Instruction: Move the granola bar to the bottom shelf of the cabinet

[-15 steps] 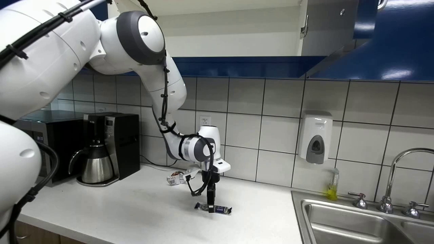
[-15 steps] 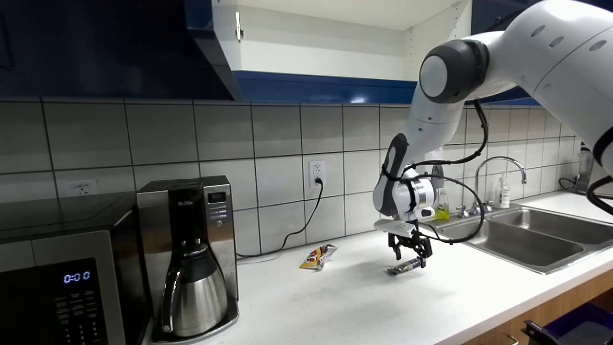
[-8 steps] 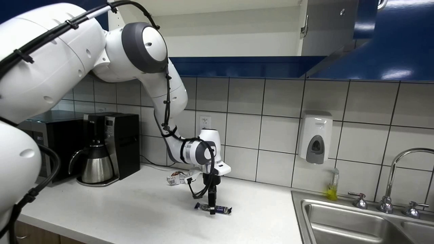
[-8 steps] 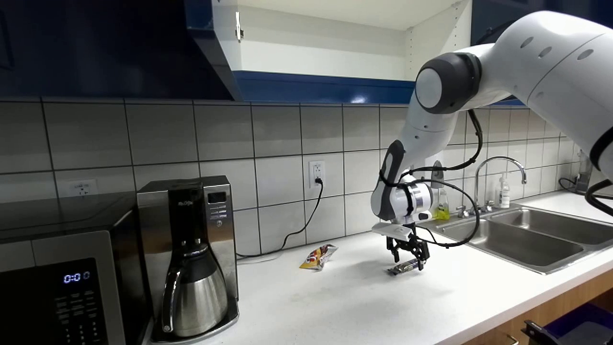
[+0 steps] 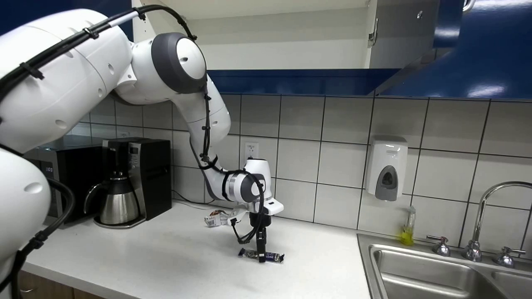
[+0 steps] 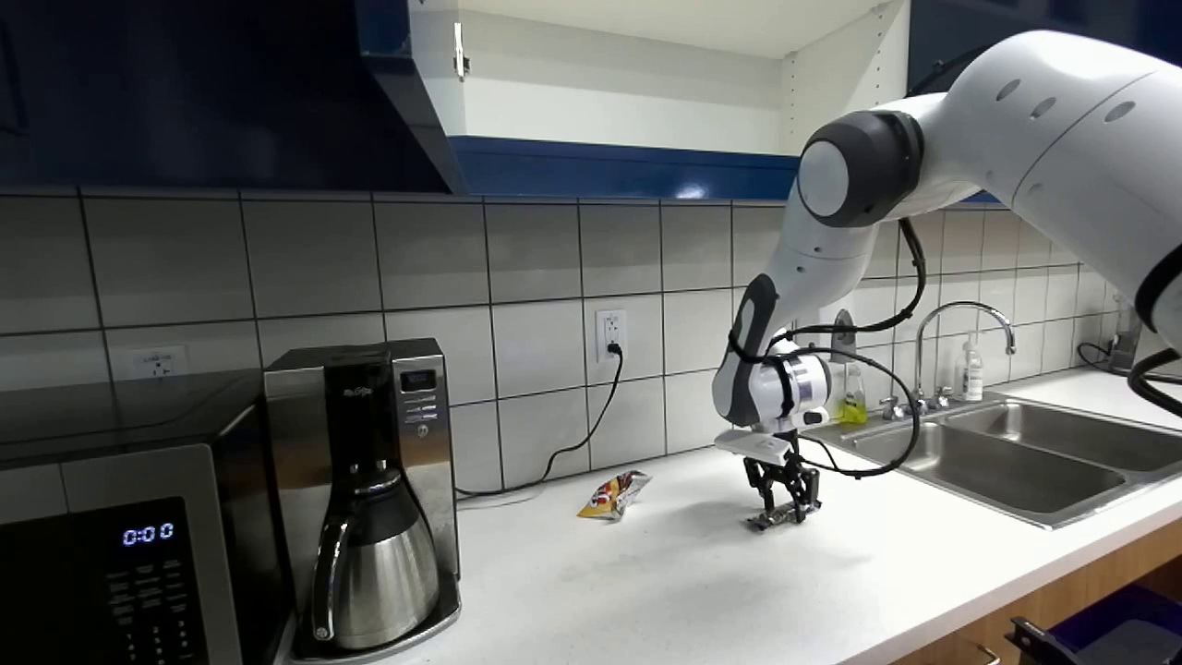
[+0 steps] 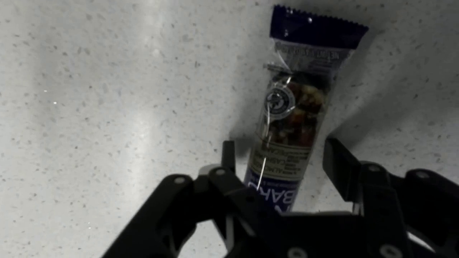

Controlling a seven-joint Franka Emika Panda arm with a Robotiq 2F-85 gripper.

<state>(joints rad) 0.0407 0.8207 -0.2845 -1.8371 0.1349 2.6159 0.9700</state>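
The granola bar [image 7: 292, 122], dark blue at its end with a clear middle, lies flat on the white counter in the wrist view. My gripper [image 7: 279, 143] straddles it, one finger [image 7: 228, 154] on each side. Strips of counter show between bar and fingertips, so the jaws stand part-way apart and grip nothing. In both exterior views the gripper [image 5: 262, 258] points straight down over the bar [image 5: 274, 257], its tips close to the counter. Above, the cabinet [image 6: 628, 102] shows its white interior. The upper face of its bottom shelf is hidden behind the blue front edge [image 6: 628, 171].
A crumpled snack bag [image 6: 614, 496] lies behind the gripper. A coffee maker [image 6: 429, 480] and a microwave [image 6: 111, 462] stand at one end of the counter, the sink [image 5: 365, 257] at the other. A soap dispenser [image 5: 387, 166] hangs on the tiles. A cabinet door [image 5: 405, 37] stands swung out.
The arm has come down a little, bringing the fingertips lower around the bar. The jaws have drawn closer together from wide apart. The bar has stayed in place.
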